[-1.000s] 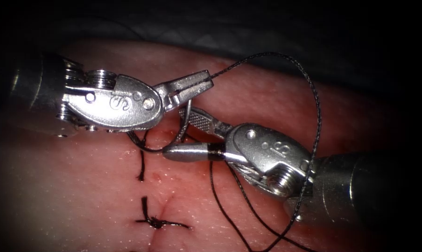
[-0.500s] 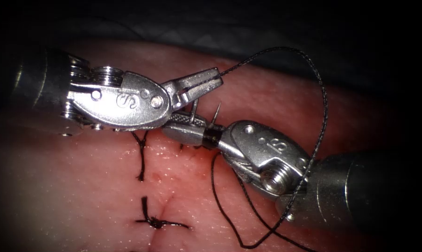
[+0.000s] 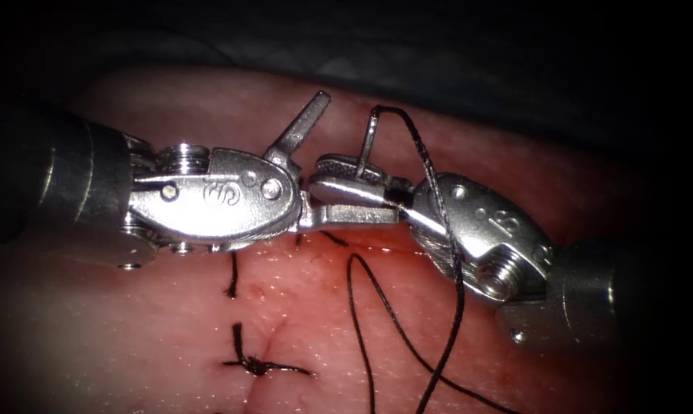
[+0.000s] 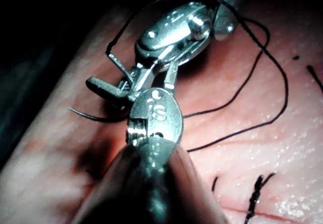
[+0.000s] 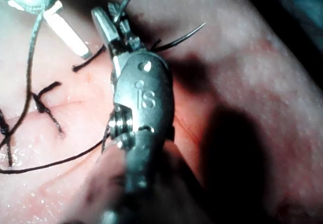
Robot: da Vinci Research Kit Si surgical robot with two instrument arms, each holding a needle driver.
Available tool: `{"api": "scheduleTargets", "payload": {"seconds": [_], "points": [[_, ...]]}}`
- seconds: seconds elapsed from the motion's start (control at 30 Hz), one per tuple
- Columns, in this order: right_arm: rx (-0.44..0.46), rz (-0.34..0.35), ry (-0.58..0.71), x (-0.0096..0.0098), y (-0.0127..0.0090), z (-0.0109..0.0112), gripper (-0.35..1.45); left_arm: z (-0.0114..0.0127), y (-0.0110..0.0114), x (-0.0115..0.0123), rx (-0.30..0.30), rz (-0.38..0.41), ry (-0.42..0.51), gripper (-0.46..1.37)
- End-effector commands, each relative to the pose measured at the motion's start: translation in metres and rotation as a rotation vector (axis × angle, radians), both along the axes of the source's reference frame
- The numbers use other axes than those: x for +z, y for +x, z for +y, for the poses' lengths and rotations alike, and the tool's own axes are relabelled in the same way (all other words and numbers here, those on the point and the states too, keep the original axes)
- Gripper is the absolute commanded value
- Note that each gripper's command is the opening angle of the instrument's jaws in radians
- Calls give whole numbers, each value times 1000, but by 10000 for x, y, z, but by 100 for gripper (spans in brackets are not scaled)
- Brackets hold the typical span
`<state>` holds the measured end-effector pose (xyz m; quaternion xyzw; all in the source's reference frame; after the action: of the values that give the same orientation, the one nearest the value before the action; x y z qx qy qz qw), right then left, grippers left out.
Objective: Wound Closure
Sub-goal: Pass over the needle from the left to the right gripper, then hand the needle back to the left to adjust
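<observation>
Just above the cut, held in the right tool, clamped near its thread end: the needle, clear of tissue. Left tool agape, empty. Probably stiff, slick; best grasped mid-curve.

Background: dark grey-teal drape cloth spans upper band of endoscope view. Lower border follows shallow arc. Faint diamond-like weave legible near centre; soft fold runs along left portion; remainder lost in shadow. Same cloth in left wrist view: dim teal, texture not legible. In right wrist view: teal, pale crease lines visible.
</observation>
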<state>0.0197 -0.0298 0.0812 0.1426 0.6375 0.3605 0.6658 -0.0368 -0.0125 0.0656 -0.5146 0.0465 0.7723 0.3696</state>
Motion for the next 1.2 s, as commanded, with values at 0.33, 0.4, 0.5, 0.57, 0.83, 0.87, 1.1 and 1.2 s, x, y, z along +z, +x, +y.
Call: {"api": "scheduleTargets", "payload": {"seconds": [0.33,0.4,0.5,0.57,0.83,0.87,1.1,1.2], "points": [[-59,147,36,2,-28,11,-35,-20,32,-15,124,-38,51,116],[-102,211,36,0,-40,18,-35,-23,40,-15,156,-31,73,114],[-181,298,39,-1,-53,22,-35,-24,48,-14,206,-19,99,111],[-242,353,41,-2,-58,25,-35,-22,52,-14,241,-12,118,108],[-348,457,78,-8,-63,38,-35,-8,51,-15,410,41,158,105],[-349,457,81,-9,-62,39,-35,-7,50,-15,429,46,162,105],[-446,472,94,-10,-47,37,-35,7,32,-12,564,97,183,107],[-454,474,93,-10,-44,34,-35,14,23,-9,612,121,169,109]]}}
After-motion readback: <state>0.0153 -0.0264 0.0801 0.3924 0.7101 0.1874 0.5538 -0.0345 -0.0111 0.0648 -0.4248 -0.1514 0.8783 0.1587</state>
